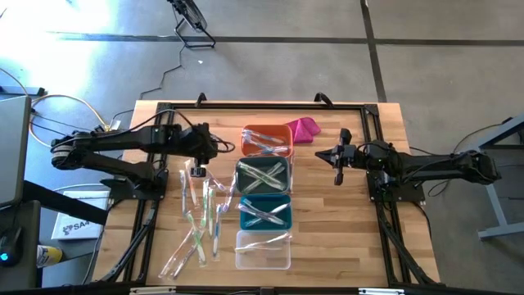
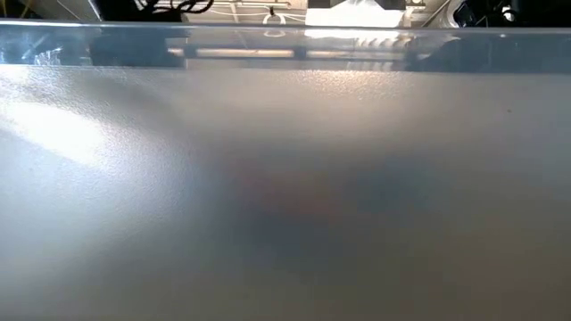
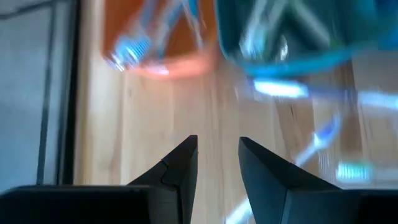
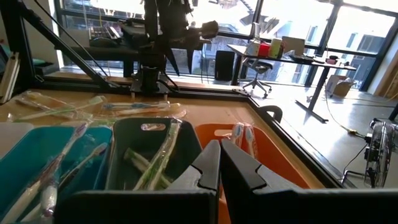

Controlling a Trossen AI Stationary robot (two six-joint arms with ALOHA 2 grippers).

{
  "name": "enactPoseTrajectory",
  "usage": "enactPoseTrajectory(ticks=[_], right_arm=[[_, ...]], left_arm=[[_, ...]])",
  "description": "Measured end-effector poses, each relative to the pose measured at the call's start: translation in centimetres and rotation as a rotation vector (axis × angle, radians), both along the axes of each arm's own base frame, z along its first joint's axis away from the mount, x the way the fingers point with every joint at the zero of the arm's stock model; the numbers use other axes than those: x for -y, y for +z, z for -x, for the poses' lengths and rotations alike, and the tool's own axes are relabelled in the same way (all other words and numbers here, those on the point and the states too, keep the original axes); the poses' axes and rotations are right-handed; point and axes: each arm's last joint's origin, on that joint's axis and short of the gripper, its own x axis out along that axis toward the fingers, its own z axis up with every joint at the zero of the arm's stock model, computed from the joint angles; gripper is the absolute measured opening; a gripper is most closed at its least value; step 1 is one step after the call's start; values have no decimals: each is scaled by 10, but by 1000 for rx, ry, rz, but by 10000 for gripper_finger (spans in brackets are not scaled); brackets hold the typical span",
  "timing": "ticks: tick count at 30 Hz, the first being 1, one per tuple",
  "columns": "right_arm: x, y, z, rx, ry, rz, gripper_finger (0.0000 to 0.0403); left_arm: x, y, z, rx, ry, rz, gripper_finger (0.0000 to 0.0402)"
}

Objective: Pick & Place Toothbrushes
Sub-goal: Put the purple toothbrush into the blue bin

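A: Where are the toothbrushes (image 1: 199, 220) right now?

B: Most lie loose in a scattered heap on the table, just beside the grey bin (image 1: 264, 175) on the left arm's side. A few wrapped ones already sit in the orange bin (image 1: 267, 140), the grey bin and the teal bin (image 1: 264, 212); I cannot tell whether the clear bin (image 1: 262, 250), at the end of the row past the teal one, holds any.

A: And the left gripper (image 1: 197, 170)?

B: It hangs over the top of that heap, near the grey bin's edge. Its fingers (image 3: 177, 175) stand partly apart with only bare wood between them, so it has hold of nothing.

A: The right gripper (image 1: 337, 157)?

B: Closed tight and empty, waiting on the far side of the grey bin, well apart from the brushes.

A: What could go wrong?

B: The wrappers are glossy and the brushes overlap. A descent onto a crossing point could pinch two at once, or a wrapper could slip out of the fingers. A drop near the grey bin's wall might also clip its rim.
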Motion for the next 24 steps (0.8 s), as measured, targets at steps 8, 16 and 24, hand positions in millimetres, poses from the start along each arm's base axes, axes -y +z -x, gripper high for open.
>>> enactPoseTrajectory(ticks=[8, 16, 24], right_arm=[[0, -4, -3, -31, -1, -4, 4], [1, -5, -5, -32, -4, -4, 4], [1, -5, -5, -30, -4, -4, 4]], left_arm=[[1, -22, 3, -252, 27, 64, 113], [-1, -36, -6, -346, -7, 64, 113], [-2, -71, -11, -518, -103, 80, 138]])
